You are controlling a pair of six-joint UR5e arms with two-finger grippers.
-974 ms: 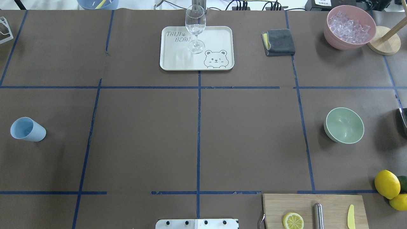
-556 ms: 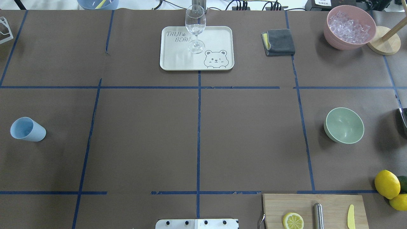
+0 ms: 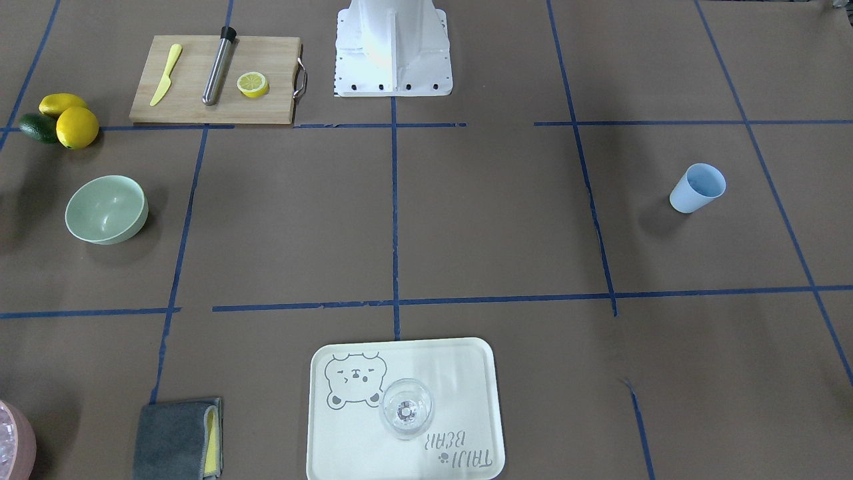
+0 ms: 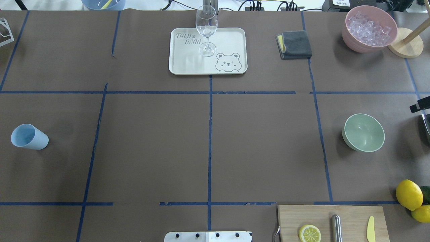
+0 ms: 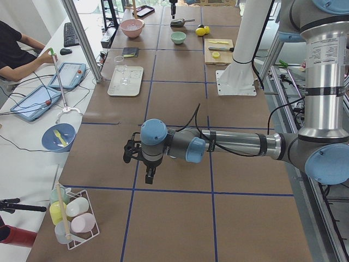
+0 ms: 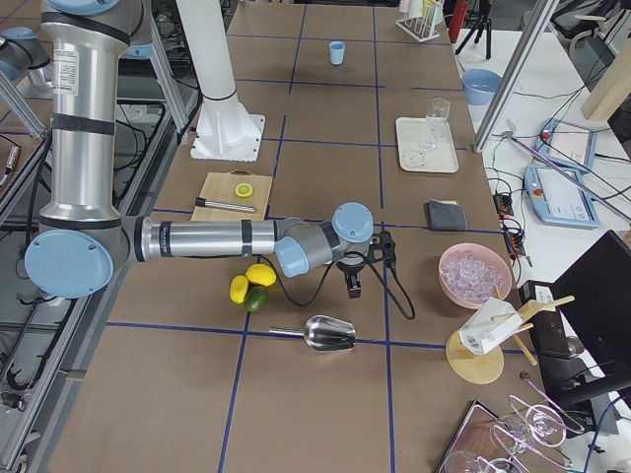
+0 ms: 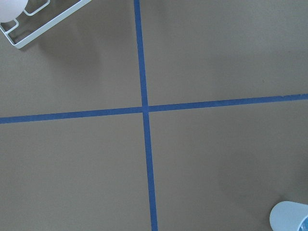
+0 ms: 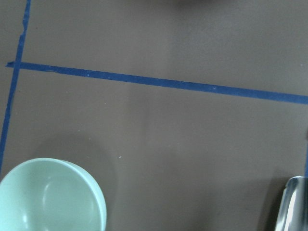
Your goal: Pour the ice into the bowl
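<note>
The mint-green bowl (image 4: 363, 132) stands empty at the table's right; it also shows in the front view (image 3: 106, 209) and at the lower left of the right wrist view (image 8: 48, 199). The ice (image 4: 369, 27) fills a pink container (image 4: 351, 38) at the far right corner. My right gripper (image 6: 353, 287) hangs over the table just right of the bowl; only a black edge of it (image 4: 419, 106) shows overhead, so I cannot tell whether it is open. My left gripper (image 5: 149, 175) hangs over the table's left end; its state cannot be told.
A metal scoop (image 6: 325, 335) lies right of the bowl, by the right gripper. Lemons and a lime (image 4: 411, 196), a cutting board (image 4: 332, 222), a grey cloth (image 4: 295, 44), a tray with a glass (image 4: 207, 50) and a blue cup (image 4: 28, 136) are also on the table.
A black part of the right gripper has come into the overhead view at the right edge, above the scoop. Nothing on the table has moved.
</note>
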